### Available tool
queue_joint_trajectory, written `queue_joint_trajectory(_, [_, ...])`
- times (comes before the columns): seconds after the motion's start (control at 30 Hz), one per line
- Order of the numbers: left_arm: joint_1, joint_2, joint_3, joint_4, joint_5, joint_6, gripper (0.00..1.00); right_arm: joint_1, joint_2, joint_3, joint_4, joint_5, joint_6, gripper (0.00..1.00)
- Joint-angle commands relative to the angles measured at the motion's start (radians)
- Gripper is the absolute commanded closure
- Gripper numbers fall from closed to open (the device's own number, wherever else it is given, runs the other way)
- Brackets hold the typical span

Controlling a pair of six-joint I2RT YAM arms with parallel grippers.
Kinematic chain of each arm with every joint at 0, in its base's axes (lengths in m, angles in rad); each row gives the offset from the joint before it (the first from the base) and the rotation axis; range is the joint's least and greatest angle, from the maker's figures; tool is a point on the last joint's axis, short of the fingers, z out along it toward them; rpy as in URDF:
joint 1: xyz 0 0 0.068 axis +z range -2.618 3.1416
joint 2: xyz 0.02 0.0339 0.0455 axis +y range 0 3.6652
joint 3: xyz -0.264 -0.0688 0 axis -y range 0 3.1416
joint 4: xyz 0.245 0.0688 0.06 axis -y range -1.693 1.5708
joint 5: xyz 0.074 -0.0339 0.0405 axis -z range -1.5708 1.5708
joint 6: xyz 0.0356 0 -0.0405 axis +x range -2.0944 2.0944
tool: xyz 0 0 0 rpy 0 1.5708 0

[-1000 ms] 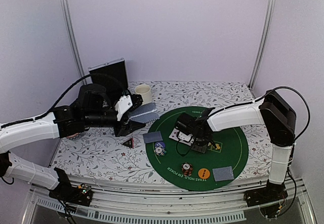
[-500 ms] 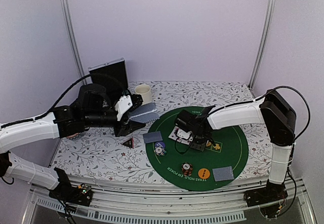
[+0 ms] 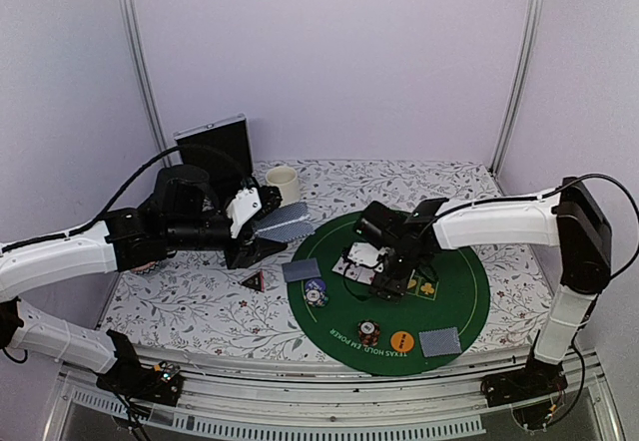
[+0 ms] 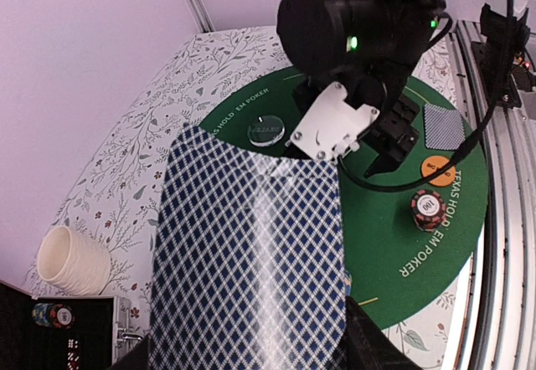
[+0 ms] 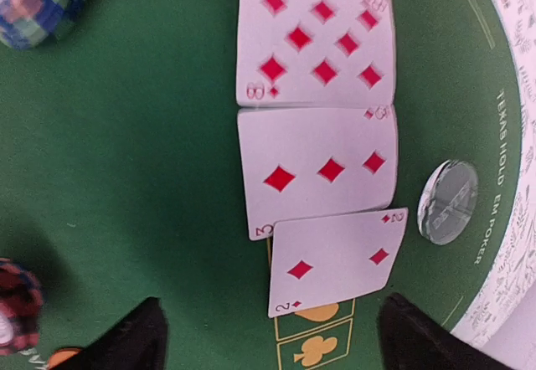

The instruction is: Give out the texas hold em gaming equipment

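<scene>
**A:** Where does the deal stand?

**B:** The right gripper (image 5: 270, 324) hangs over the green mat (image 5: 126, 177) with its fingers spread and nothing in them. Below it lie three face-up cards in a row: the eight (image 5: 314, 39), the three (image 5: 322, 169) and the two of diamonds (image 5: 335, 261). The two laps over the three's edge. The left gripper (image 3: 262, 233) is clamped on the deck (image 4: 251, 253), off the mat's left side, above the flowered table (image 3: 190, 306).

**A:** What might spoil it?

**B:** A finger dragging as the right arm pulls away could skew the row. I can't tell how close the fingers are to the felt, because the wrist view is blurred there.

**A:** And the deck?

**B:** It's held tilted, so a slack grip could let cards slide out. And if the left arm reaches in for the next card, it could bump the right arm, or sweep the blue-white chips (image 3: 317, 291) just beside the face-down card (image 3: 301, 269).
</scene>
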Motion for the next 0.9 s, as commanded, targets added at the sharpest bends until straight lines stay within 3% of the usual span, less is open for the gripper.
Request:
queue_joint_trajectory(0.0, [0.006,-0.023,-0.003,0.026,0.014,0.009,0.48,-0.082,-0.242,0.037,0.132,-0.265,0.087,0.01])
queue_joint_trajectory(0.07, [0.006,-0.024,-0.003,0.026,0.021,0.009,0.48,-0.161,-0.366,-0.017,0.324,-0.53,0.175,0.01])
queue_joint_trajectory(0.17, [0.006,-0.021,-0.003,0.026,0.025,0.01,0.48,-0.201,-0.511,-0.202,0.764,-0.879,0.389,0.01])
queue_joint_trajectory(0.23, [0.005,-0.021,-0.002,0.026,0.031,0.011,0.48,-0.202,-0.485,-0.257,0.984,-0.958,0.543,0.01])
queue_joint_trajectory(0.37, [0.004,-0.022,-0.002,0.027,0.059,0.009,0.48,-0.199,-0.323,-0.174,1.063,-1.033,0.759,0.01])
queue_joint_trajectory(0.6, [0.004,-0.027,-0.004,0.029,0.07,0.01,0.48,-0.145,-0.145,-0.048,1.095,-1.092,0.775,0.0])
queue_joint_trajectory(0.87, [0.004,-0.018,-0.003,0.028,0.066,0.012,0.48,-0.112,-0.03,0.02,1.133,-1.176,0.808,0.17])
